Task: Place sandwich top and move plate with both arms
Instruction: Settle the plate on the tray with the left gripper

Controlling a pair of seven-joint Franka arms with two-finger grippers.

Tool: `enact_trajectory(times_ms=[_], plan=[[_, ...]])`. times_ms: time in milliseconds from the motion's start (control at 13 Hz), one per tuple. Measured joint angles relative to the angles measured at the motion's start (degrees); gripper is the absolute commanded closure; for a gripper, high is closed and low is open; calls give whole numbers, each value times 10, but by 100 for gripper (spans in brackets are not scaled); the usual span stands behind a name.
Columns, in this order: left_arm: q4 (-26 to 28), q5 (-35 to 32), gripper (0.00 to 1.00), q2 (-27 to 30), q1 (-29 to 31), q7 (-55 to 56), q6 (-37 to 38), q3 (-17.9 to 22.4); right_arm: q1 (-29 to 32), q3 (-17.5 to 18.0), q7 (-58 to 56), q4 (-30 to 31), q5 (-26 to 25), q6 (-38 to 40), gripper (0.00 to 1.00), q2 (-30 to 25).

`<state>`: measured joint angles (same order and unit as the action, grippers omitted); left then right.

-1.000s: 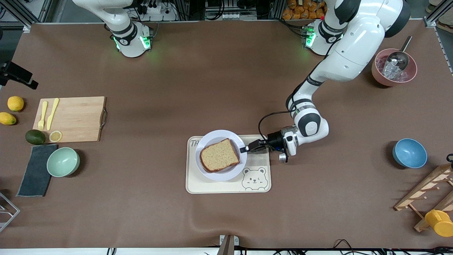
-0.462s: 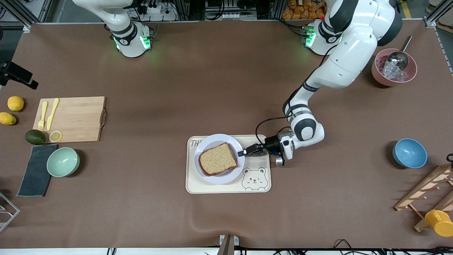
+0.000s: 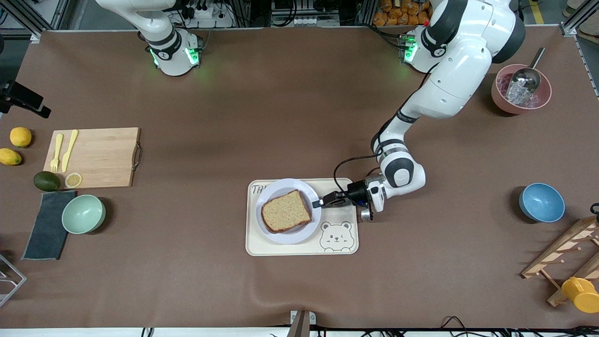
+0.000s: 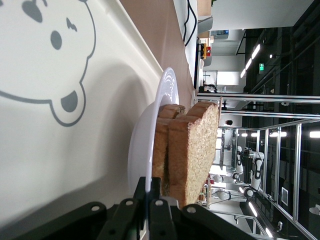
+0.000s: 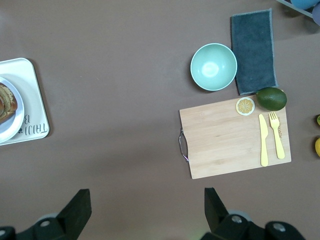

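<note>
Left hand (image 3: 319,203) pinches the plate (image 3: 281,236) rim – sandwich top (image 3: 286,211) aboard, on the bear tray (image 3: 304,247). Right hand (image 5: 145,210) gapes, waiting above the bench (image 3: 299,117) – cutting board (image 5: 235,137) below.

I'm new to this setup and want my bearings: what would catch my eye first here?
The bread on the plate, resting on the bear-printed tray in the table's middle. The left pincer is shut on the plate's rim at the edge toward the left arm's end. The right pincer waits open, high over the table near the cutting board.
</note>
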<state>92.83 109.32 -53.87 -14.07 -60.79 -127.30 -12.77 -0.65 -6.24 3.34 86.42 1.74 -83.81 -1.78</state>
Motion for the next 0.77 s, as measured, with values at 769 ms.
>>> enact_trajectory(times_ms=[769], plan=[[-21, 0, 76, -17, -1, 2, 0, 1, 0, 1, 0, 0, 0, 0, 0, 1]])
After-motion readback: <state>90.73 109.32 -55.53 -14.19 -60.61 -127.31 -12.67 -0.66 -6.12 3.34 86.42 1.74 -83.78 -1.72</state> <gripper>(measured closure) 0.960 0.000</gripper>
